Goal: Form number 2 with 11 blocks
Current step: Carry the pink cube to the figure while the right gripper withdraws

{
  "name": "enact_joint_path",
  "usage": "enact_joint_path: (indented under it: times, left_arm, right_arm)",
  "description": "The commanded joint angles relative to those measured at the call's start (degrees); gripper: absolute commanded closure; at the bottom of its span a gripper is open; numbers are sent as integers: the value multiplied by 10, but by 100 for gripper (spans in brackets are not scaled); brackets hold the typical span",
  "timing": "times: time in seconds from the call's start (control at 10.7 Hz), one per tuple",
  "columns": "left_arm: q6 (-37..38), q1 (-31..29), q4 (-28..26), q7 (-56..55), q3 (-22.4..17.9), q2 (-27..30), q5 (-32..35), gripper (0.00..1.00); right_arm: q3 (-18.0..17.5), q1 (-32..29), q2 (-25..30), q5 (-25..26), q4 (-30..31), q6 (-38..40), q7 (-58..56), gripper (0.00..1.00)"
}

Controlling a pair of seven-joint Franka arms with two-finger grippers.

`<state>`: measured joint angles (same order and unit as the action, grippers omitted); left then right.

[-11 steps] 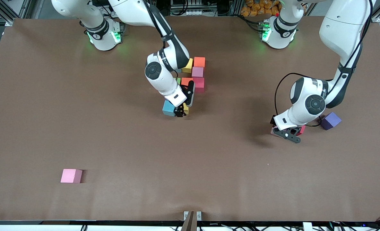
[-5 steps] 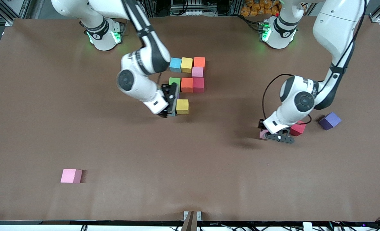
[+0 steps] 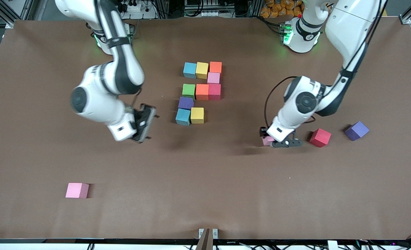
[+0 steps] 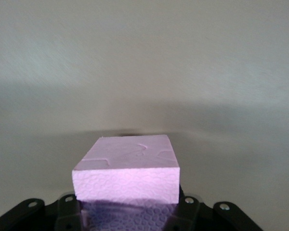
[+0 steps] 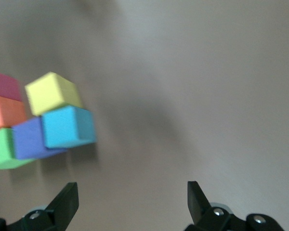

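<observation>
Left claw (image 3: pixel 275 141) clenched on pink block (image 4: pixel 127 168) above worktop (image 3: pixel 226 180); right claw (image 3: pixel 143 122) released beside block cluster (image 3: pixel 199 92).

Block cluster (image 3: pixel 199 91) packed close mid-worktop, gaps between some cubes. Open brown worktop (image 3: pixel 205 180) all round cluster. Right claw (image 3: pixel 143 123), fingers wide, over bare worktop beside cluster. Left claw (image 3: pixel 278 141) gripping pink cube (image 3: pixel 267 140); red cube (image 3: pixel 319 137), purple cube (image 3: pixel 356 131) near. Lone pink cube (image 3: pixel 77 190) well apart.
</observation>
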<state>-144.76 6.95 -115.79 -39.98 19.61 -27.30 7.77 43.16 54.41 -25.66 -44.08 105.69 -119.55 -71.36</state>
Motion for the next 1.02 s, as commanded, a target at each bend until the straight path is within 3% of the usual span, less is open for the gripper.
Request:
enact_joint_path:
  times: [0.0, 0.19, 0.37, 0.56, 0.74, 0.84, 0.93]
  left_arm:
    - [17, 60, 14, -133, -3, 6, 0, 78]
    - [63, 103, 48, -250, -4, 4, 0, 79]
    - [75, 126, 59, -352, -6, 2, 0, 80]
    - [81, 136, 59, -419, -5, 1, 0, 79]
    - [84, 138, 79, -482, -4, -13, -8, 82]
    - [94, 144, 96, -510, -4, -26, -8, 83]
    - [108, 161, 125, -535, -7, -42, -9, 83]
  right_arm:
    - [-6, -98, -13, 56, -45, 13, -4, 0]
    - [-17, -161, -8, 76, -50, 18, 12, 0]
    - [-78, -254, 5, 108, -56, 56, 89, 0]
    - [-218, -377, 64, 238, -58, 71, 259, 0]
    - [-370, -495, 123, 334, -58, 125, 429, 0]
    - [-415, -527, 148, 362, -58, 163, 495, 0]
    - [-435, -549, 175, 372, -58, 198, 535, 0]
